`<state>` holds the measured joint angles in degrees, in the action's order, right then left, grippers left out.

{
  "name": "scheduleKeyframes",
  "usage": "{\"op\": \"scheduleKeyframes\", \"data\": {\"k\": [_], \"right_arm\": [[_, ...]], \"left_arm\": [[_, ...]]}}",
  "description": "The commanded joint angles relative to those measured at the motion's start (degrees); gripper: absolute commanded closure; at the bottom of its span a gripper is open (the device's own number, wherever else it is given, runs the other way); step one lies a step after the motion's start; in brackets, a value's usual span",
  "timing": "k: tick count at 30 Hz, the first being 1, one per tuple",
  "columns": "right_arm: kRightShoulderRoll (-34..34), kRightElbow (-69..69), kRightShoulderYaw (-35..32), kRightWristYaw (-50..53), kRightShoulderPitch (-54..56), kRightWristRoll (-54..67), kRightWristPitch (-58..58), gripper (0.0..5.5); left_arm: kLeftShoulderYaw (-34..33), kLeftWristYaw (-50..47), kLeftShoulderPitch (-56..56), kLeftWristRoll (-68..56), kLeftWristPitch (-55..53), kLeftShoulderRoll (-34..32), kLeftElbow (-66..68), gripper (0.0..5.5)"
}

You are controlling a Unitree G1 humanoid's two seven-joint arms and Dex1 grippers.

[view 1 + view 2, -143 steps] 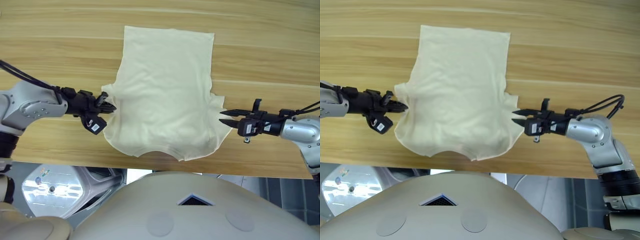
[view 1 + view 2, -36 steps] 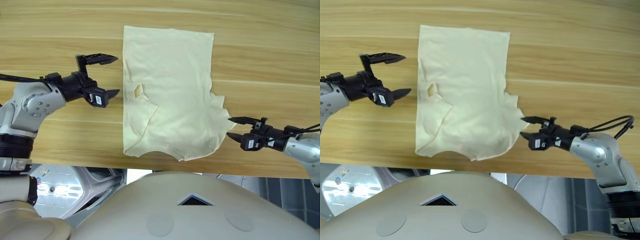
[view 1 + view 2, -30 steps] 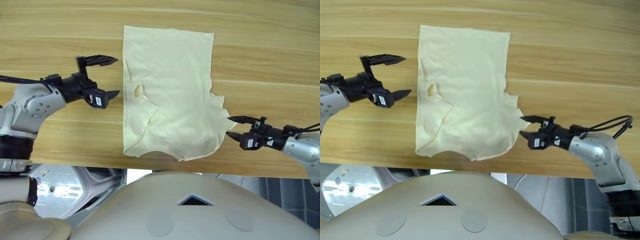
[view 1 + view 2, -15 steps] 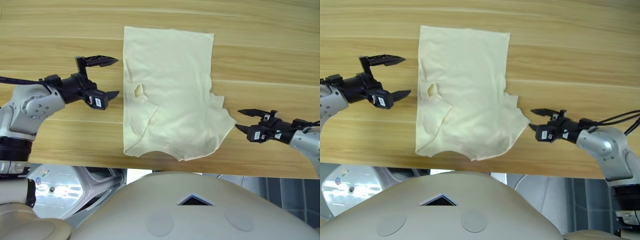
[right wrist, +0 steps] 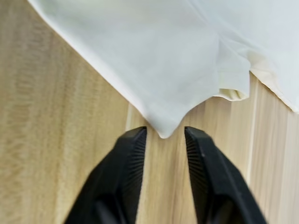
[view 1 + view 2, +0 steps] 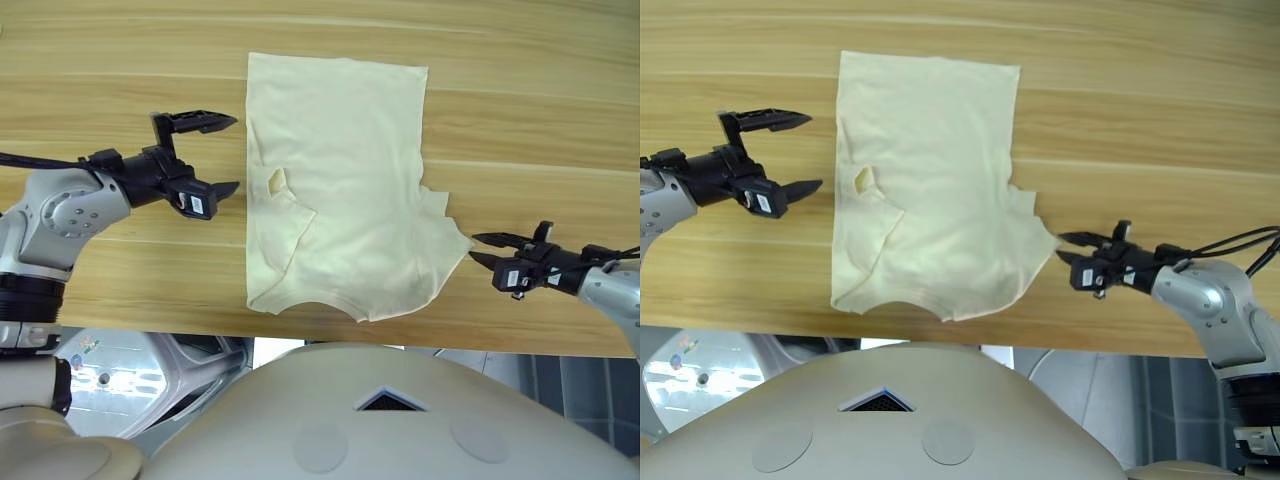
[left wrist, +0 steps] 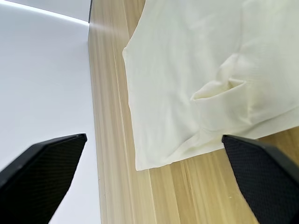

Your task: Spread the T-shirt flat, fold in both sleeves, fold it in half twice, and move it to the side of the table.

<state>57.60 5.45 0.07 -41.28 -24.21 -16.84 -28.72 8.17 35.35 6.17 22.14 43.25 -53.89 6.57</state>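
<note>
T-shirt (image 6: 350,150) lies mid-table (image 6: 540,120), thin, limp, light cloth, best pinched at the right sleeve (image 6: 447,236) tip, where right gripper (image 6: 473,246) sits parted astride it, seemingly not yet touching; left gripper (image 6: 236,152) wide, empty, left of shirt.

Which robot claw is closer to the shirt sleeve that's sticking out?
Right. The right gripper sits open at the sleeve tip; the left gripper hovers beyond the T-shirt's opposite edge.
</note>
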Motion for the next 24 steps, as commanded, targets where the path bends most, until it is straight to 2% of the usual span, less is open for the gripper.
{"op": "scheduleKeyframes", "data": {"k": [1,5,11,18,24], "right_arm": [[-0.6,-0.3,1.5,-0.4,0.2,-0.7,0.9,4.74],[-0.9,-0.9,1.7,0.1,0.7,-0.7,0.9,5.46],[-1.1,-0.5,1.2,0.5,1.1,0.5,0.5,5.46],[1.7,3.7,-8.9,-0.6,-3.5,8.4,-1.0,5.46],[1.1,6.0,-7.5,-2.4,-1.6,8.1,0.0,5.46]], "left_arm": [[-0.5,-0.2,-0.2,-0.7,-0.2,-0.5,-0.1,0.1],[-0.4,-0.2,-0.1,-0.8,-0.2,-0.3,-0.3,0.1],[-0.2,-0.5,0.4,-0.4,0.0,0.0,0.4,0.1],[0.2,-0.3,0.7,-0.3,-0.2,0.4,0.5,0.1],[0.5,-0.5,0.2,0.0,0.0,0.9,0.7,0.1]]}}
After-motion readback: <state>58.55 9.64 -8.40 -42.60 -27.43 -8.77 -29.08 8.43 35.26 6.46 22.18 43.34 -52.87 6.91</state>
